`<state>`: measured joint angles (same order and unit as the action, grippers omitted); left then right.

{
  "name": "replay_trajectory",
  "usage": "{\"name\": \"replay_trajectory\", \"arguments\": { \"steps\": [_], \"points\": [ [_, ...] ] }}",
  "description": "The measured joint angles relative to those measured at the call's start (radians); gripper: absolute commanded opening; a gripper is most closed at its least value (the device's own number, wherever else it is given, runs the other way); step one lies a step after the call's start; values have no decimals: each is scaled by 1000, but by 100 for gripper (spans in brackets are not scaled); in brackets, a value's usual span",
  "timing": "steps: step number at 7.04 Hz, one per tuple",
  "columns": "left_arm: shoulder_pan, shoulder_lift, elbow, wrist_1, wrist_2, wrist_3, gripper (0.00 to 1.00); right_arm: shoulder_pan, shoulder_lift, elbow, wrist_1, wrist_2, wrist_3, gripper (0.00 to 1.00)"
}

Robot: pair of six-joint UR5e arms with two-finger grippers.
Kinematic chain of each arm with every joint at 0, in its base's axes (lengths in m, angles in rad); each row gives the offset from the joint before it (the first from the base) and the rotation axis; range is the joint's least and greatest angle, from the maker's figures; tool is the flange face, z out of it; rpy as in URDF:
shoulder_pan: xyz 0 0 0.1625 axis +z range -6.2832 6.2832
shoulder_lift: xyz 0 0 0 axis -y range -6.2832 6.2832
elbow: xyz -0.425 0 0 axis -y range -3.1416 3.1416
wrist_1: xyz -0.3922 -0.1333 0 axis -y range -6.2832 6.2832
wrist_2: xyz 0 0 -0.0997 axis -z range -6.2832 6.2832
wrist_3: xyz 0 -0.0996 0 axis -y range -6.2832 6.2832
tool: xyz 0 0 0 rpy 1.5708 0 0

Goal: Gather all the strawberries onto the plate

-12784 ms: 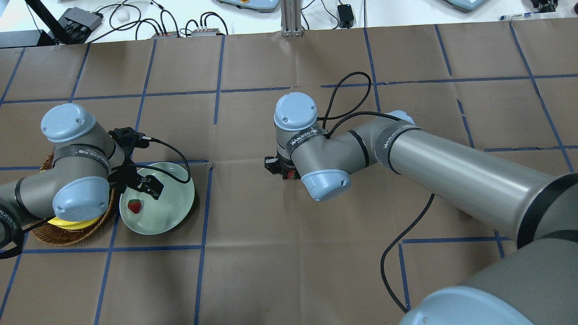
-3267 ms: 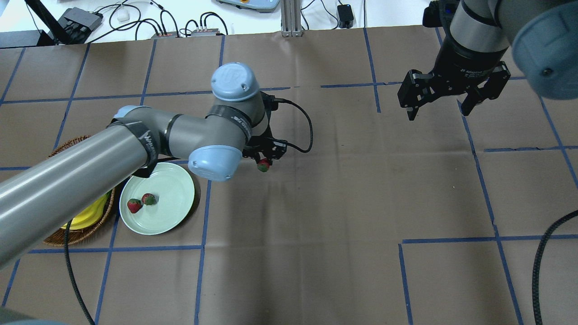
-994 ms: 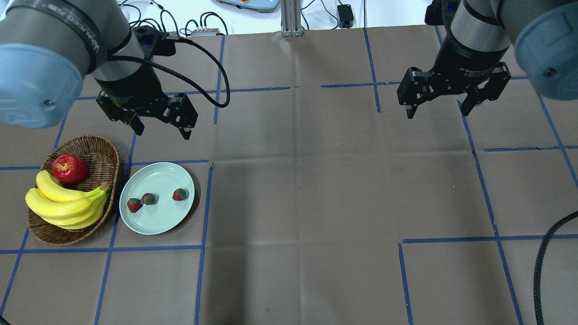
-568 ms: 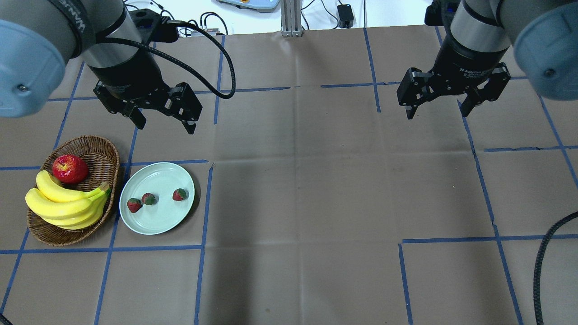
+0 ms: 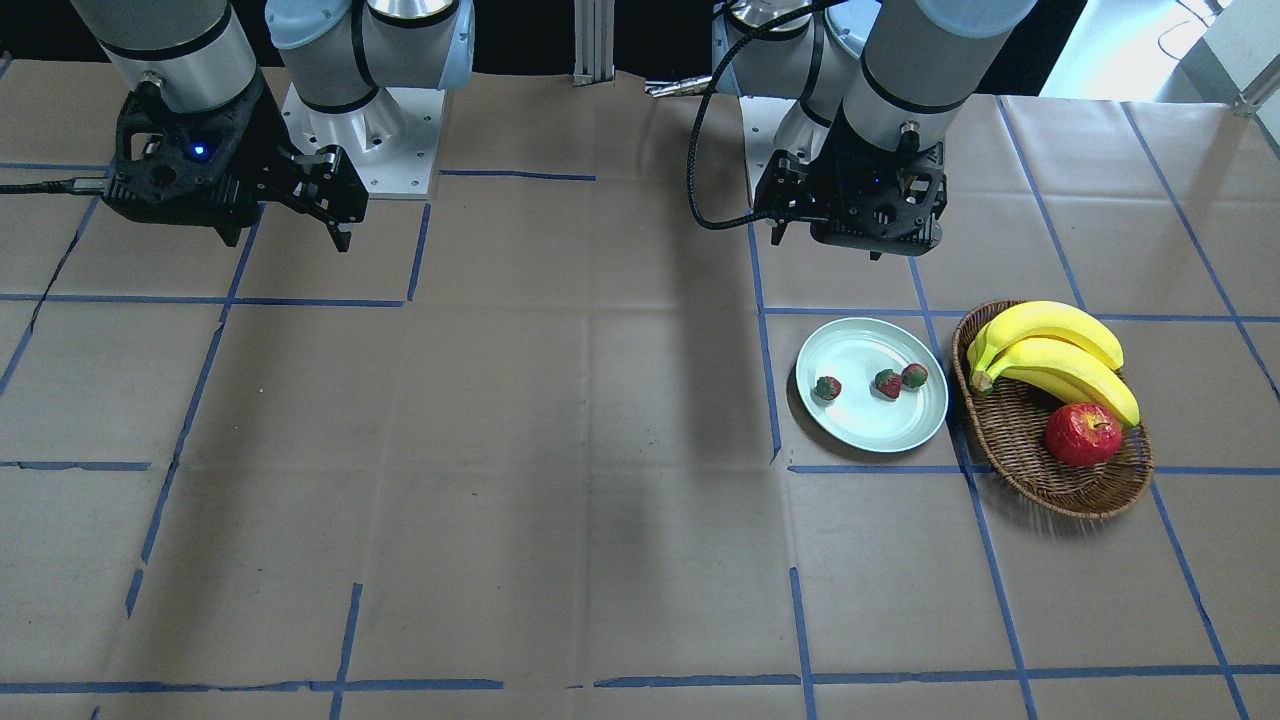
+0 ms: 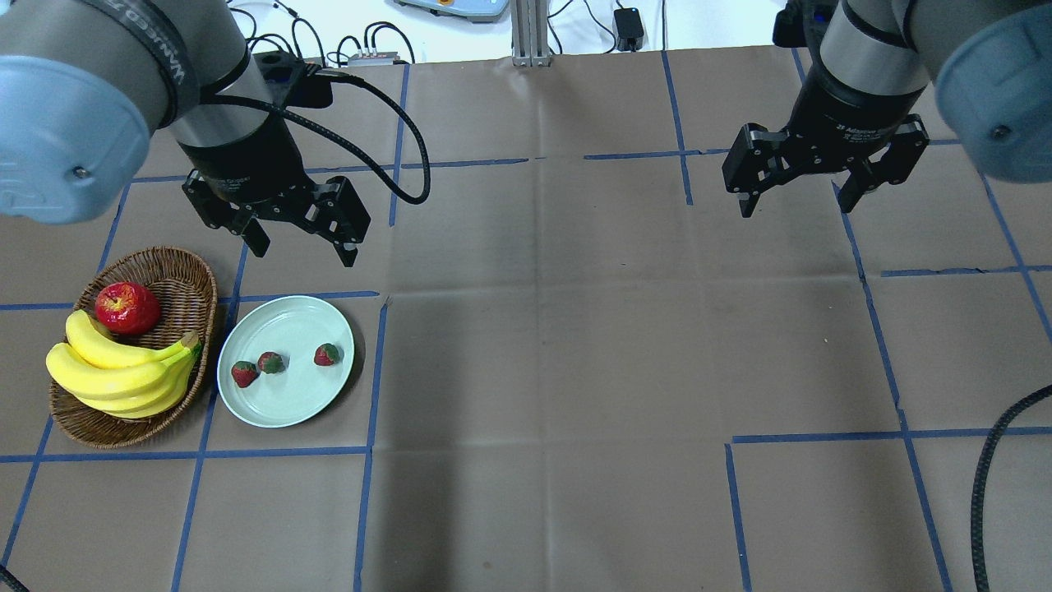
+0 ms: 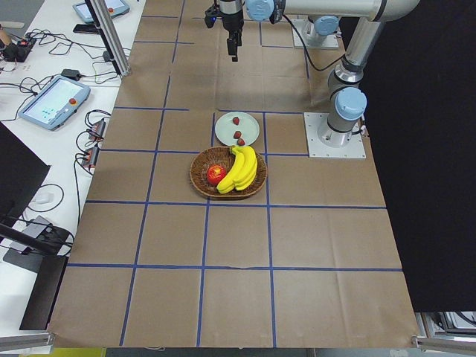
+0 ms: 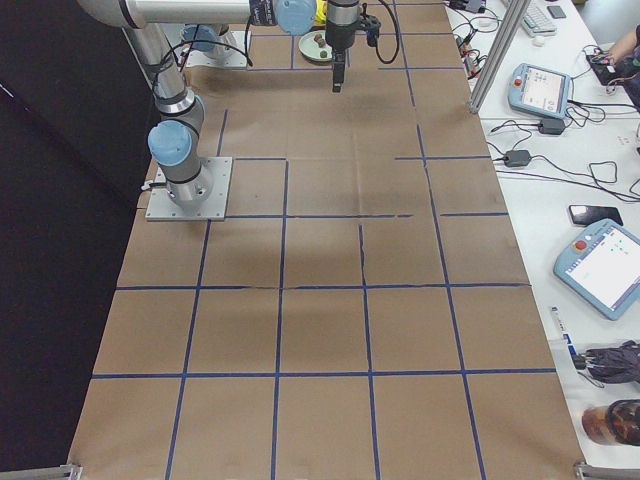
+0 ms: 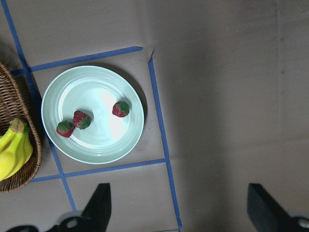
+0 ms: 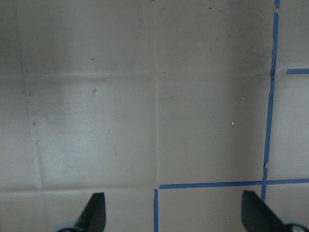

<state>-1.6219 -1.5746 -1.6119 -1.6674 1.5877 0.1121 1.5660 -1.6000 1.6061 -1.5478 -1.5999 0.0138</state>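
Observation:
Three small red strawberries (image 6: 244, 374) (image 6: 269, 363) (image 6: 326, 354) lie on the pale mint-green plate (image 6: 288, 407) at the table's left; none touches a gripper. They also show in the front view (image 5: 887, 383) and in the left wrist view (image 9: 81, 119), on the plate (image 9: 96, 87). My left gripper (image 6: 306, 251) is open and empty, raised above the table beyond the plate's far edge. My right gripper (image 6: 795, 207) is open and empty, raised over the far right of the table. Both wrist views show wide-spread fingers (image 9: 99, 208) (image 10: 94, 208).
A brown wicker basket (image 6: 177, 267) stands just left of the plate, touching or nearly touching it. It holds a red apple (image 6: 127, 307) and a bunch of yellow bananas (image 6: 123, 374). Cables and control boxes lie beyond the table's far edge.
The third strawberry, held in my left gripper 3.3 s ago, now lies on the plate. The left gripper has opened, risen and shifted slightly. The right arm has not moved.

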Motion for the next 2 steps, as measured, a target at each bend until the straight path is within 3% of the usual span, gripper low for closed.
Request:
{"name": "replay_trajectory", "arguments": {
  "steps": [2],
  "points": [
    [9, 4, -12, 2, 1, 1, 99, 0, 0, 0, 0, 0, 0, 100]
  ]
}}
